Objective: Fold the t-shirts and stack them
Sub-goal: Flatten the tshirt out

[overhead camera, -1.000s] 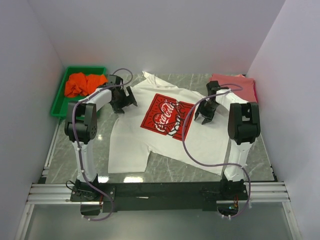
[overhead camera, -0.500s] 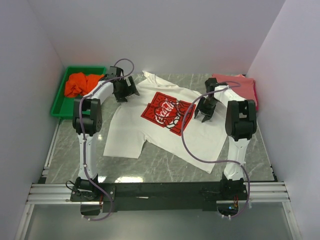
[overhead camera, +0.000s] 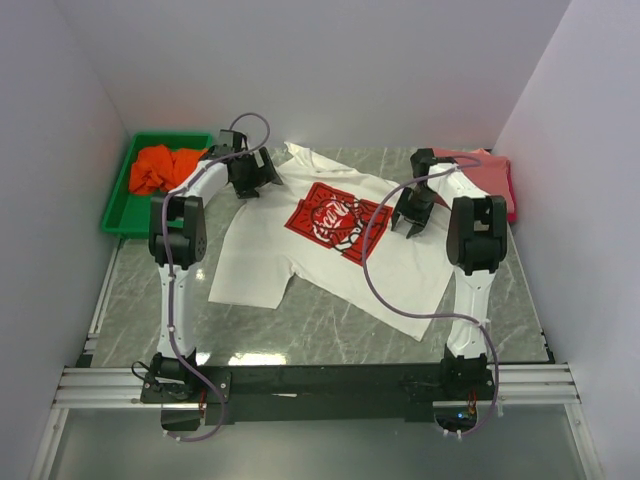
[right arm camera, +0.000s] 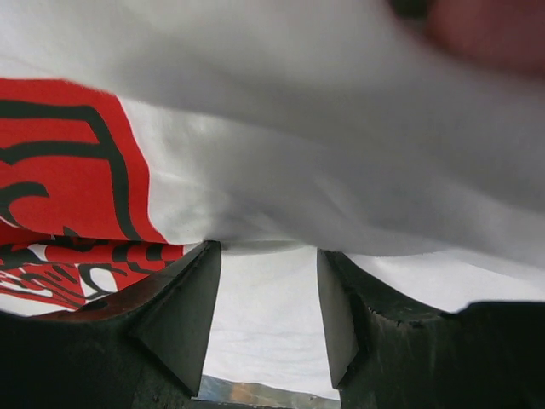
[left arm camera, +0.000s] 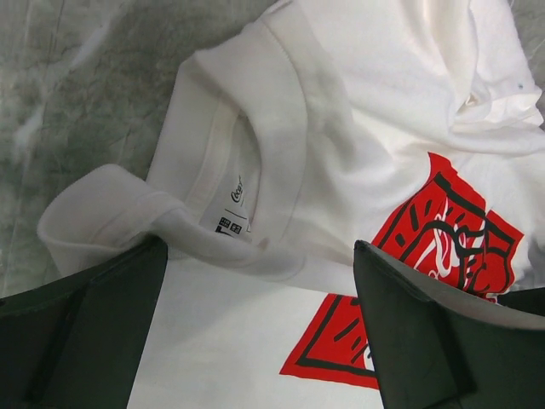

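A white t-shirt (overhead camera: 300, 262) with a red square chest print (overhead camera: 330, 218) lies spread face up on the marble table. My left gripper (overhead camera: 252, 178) is at its left shoulder. In the left wrist view that gripper (left arm camera: 255, 341) is open, its fingers wide apart over the collar and label of the white t-shirt (left arm camera: 341, 128). My right gripper (overhead camera: 410, 212) is on the shirt's right side. The right wrist view shows this gripper (right arm camera: 266, 315) open, with a fold of the white t-shirt (right arm camera: 298, 128) lying across its fingertips. An orange t-shirt (overhead camera: 165, 165) sits crumpled in the tray. Folded salmon-pink and red t-shirts (overhead camera: 487, 167) lie at the back right.
A green plastic tray (overhead camera: 118, 222) stands at the back left against the left wall. White walls close in the left, back and right. The arm bases and a metal rail run along the near edge.
Both grippers moved toward the back of the table, and the white t-shirt slid back and left with them. Its hem now lies farther from the near edge.
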Controlling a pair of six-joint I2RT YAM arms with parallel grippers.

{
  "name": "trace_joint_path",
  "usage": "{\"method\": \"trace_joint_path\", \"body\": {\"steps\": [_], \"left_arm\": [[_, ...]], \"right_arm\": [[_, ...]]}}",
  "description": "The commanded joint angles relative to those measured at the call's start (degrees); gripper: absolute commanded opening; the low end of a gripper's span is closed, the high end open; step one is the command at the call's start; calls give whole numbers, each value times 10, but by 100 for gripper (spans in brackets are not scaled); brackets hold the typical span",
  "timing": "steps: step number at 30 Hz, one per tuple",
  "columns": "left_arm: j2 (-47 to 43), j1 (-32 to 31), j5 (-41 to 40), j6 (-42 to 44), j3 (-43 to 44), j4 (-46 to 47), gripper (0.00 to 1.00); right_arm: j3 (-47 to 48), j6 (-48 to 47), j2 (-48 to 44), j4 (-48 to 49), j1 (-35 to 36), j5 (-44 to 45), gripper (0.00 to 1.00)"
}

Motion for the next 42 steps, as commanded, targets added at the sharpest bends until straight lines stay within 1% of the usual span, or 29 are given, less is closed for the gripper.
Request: {"method": "trace_joint_path", "body": {"steps": [1,3,5,7,9,10,11,12,13,14,15,16,17,18,19,20,23,25,26,30,32,34,40,41,42], "left_arm": [[20,3,8,19,35,9,97],[19,3,11,20,59,-1,97],[7,3,9,22,63,-1,97],[-36,3,-2,24,50,9,97],[-99,3,-17,27,11,17,97],[-121,3,-40,28,-7,19,97],[-145,3,-54,28,-47,18,98],[-195,3,-69,24,-72,17,97],[-222,3,-97,19,-101,18,97],[-250,3,-117,15,-165,18,98],[-304,3,-137,4,-200,16,98],[-331,3,-177,-1,-234,13,98],[-380,2,-183,-12,-298,3,98],[-404,2,-215,-21,-329,-5,98],[-424,2,-239,-31,-382,-17,98],[-457,2,-269,-48,-406,-42,98],[-514,2,-319,-86,-485,-89,96],[-542,2,-334,-104,-533,-103,95],[-567,2,-345,-119,-546,-108,92],[-597,3,-340,-152,-588,-128,81],[-595,3,-334,-168,-605,-136,78],[-593,3,-324,-176,-622,-142,77],[-600,3,-299,-200,-667,-141,68],[-601,3,-295,-204,-674,-139,64],[-600,3,-292,-206,-684,-138,63]], "right_arm": [[35,-15,31,5,-10,30,56],[52,-19,38,3,-9,29,56],[60,-25,38,2,-9,23,56],[68,-34,29,6,-9,10,56],[67,-40,13,17,-10,-1,56],[66,-44,7,22,-9,-8,56],[65,-46,2,28,-10,-17,56],[65,-48,-8,31,-9,-21,56],[65,-49,-12,31,-9,-25,56],[65,-49,-17,34,-9,-30,56],[64,-49,-25,35,-9,-32,56],[62,-48,-30,37,-10,-33,56],[57,-47,-35,40,-8,-37,56],[55,-46,-46,41,-8,-38,56],[50,-44,-51,44,-9,-41,56],[42,-43,-56,45,-8,-41,56],[27,-40,-78,52,-8,-49,56],[19,-37,-86,55,-8,-57,56],[12,-36,-90,57,-8,-59,56],[-7,-34,-111,64,-8,-70,56],[-14,-34,-120,63,-5,-73,56],[-19,-35,-128,65,-3,-73,56],[-58,-35,-150,78,-3,-79,56],[-61,-35,-152,81,-3,-80,56],[-65,-33,-152,81,-3,-81,56]]}}
